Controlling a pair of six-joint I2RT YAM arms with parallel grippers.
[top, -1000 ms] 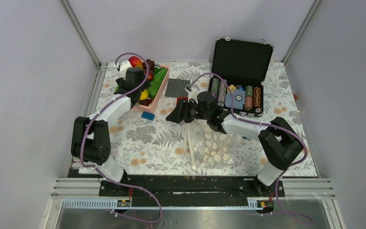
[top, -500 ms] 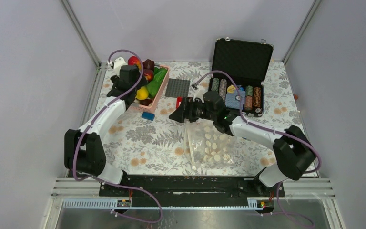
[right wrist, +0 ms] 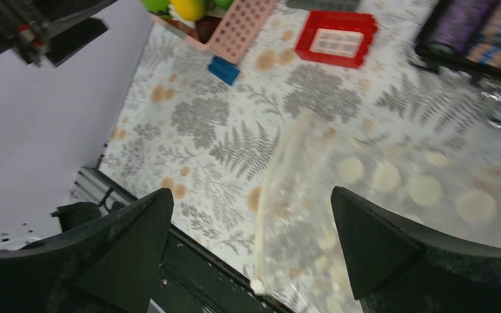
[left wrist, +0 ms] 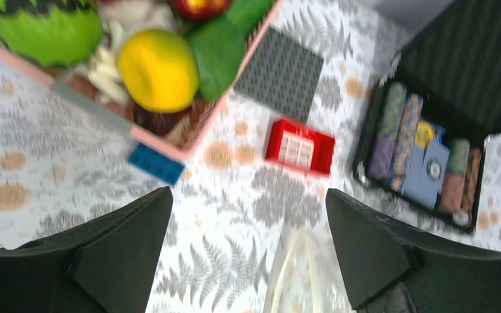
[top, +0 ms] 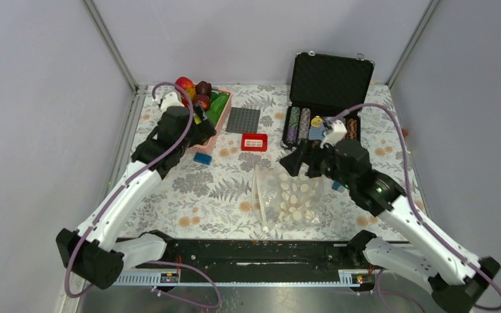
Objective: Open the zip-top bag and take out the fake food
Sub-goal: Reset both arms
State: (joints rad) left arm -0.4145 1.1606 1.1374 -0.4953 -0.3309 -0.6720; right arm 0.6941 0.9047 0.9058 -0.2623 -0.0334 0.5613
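both arms had just backed off; the r gripper (right wrist: 251,192) left its spot by the red brick (top: 254,141) and moved toward 3 o'clock, ending over the far edge of the zip-top bag (top: 287,199); the l gripper (left wrist: 248,195) drew away from above the pink basket (right wrist: 244,26) toward its 5 o'clock side; both claws had widened and stood spread full, nothing between the fingers; the brick, half hidden a moment earlier, lay in plain view.

the bag lay at approx 5 o'clock on the table (top: 209,195), touched by neither arm; only cream dots showed through it, no fruit; the fake food (top: 202,98) sat heaped in the basket at 10 o'clock; so removal looked done, and the arms prob. retreating.

counts: 1 bag; 1 basket; 1 poker-chip case (top: 331,81) at 1 o'clock; 1 red brick; 2 blue bricks (top: 202,158); 1 grey baseplate (top: 243,120); food incl. 1 lemon (left wrist: 158,68), 1 striped melon (left wrist: 42,26), at least 2 red pcs; rest too piled to count.
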